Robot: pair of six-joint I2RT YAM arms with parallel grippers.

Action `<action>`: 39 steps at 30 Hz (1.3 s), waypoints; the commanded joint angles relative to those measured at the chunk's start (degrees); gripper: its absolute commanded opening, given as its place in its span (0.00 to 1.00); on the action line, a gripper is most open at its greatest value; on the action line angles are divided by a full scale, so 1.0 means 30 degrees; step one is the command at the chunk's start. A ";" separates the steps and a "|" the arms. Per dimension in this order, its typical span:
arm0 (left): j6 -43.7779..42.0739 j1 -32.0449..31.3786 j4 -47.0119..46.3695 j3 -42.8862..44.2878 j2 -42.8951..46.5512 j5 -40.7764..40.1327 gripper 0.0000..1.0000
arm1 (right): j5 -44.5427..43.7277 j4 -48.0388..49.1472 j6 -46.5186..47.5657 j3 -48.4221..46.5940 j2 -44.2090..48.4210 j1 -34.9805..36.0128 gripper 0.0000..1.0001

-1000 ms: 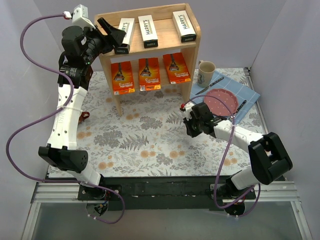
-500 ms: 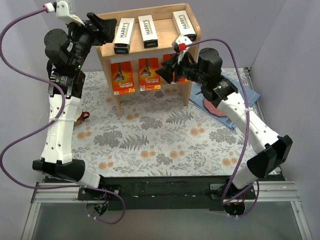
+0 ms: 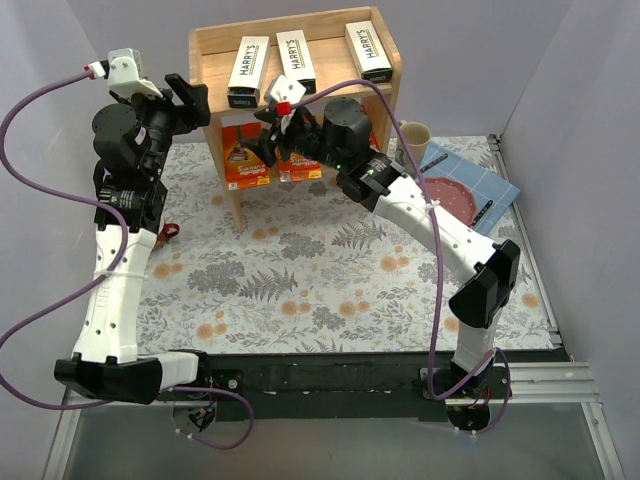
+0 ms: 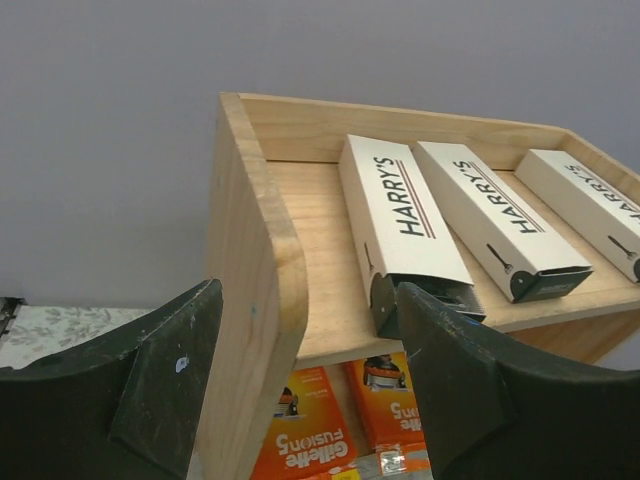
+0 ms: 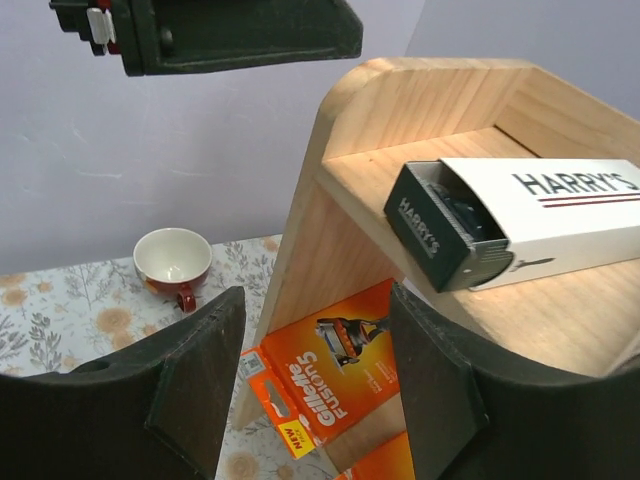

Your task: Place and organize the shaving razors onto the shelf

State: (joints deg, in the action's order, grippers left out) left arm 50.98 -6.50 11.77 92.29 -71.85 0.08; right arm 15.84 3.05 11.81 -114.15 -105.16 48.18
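The wooden shelf point(image 3: 330, 78) stands at the back of the table. Three white HARRY'S boxes point(image 3: 248, 70) point(image 3: 297, 60) point(image 3: 367, 50) lie side by side on its top tier, dark ends forward. Orange razor packs point(image 3: 245, 158) point(image 3: 303, 170) stand on the lower tier; anything further right there is hidden behind my right arm. My left gripper point(image 3: 193, 100) hangs open and empty just left of the shelf's side rail point(image 4: 255, 300). In front of the lower tier my right gripper point(image 3: 272, 140) is open and empty, facing an orange pack point(image 5: 345, 375).
A blue cloth point(image 3: 490, 180) at the right carries a pink plate point(image 3: 455, 195) and cutlery point(image 3: 432, 160). A beige mug point(image 3: 412, 135) stands beside the shelf. A red cup point(image 5: 172, 262) sits on the floral tablecloth point(image 3: 300, 280) left of the shelf.
My right arm swung from the plate up to the front of the shelf, and its gripper opened. My left gripper drew back from the leftmost white box to outside the side rail.
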 commanded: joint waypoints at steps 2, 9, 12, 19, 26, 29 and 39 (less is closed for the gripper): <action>-0.0440 0.0526 0.0646 -0.0498 0.1597 -0.0670 0.70 | -0.3137 0.1122 0.1306 -0.1062 0.0016 0.0959 0.67; -0.0441 0.0732 0.0852 -0.1611 0.2418 -0.0729 0.70 | -0.5946 0.1093 0.2272 -0.1209 0.0161 0.1399 0.64; -0.0149 0.0761 0.0852 -0.1759 0.2419 -0.0670 0.70 | -0.6917 0.1384 0.2858 -0.0565 0.0629 0.1458 0.64; 0.0174 0.0878 0.0939 -0.1818 0.2506 -0.0260 0.71 | -0.8177 0.1912 0.3386 -0.0651 0.0134 0.1429 0.64; 0.0496 0.0908 0.1086 -0.1965 0.2681 -0.0055 0.71 | -0.8530 0.2060 0.3474 -0.1297 -0.0482 0.1517 0.64; 0.0789 0.0908 0.1203 -0.1994 0.2770 0.0496 0.71 | -0.8677 0.2147 0.3386 -0.1209 -0.0687 0.1488 0.65; 0.0906 0.1025 0.1555 -0.2110 0.2887 0.0824 0.72 | -0.9204 0.3202 0.3182 -0.2819 -0.2267 0.1488 0.65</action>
State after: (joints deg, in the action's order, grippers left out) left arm 53.36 -3.79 15.55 86.72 -65.12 1.50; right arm -10.02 7.88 21.28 -118.48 -110.85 52.31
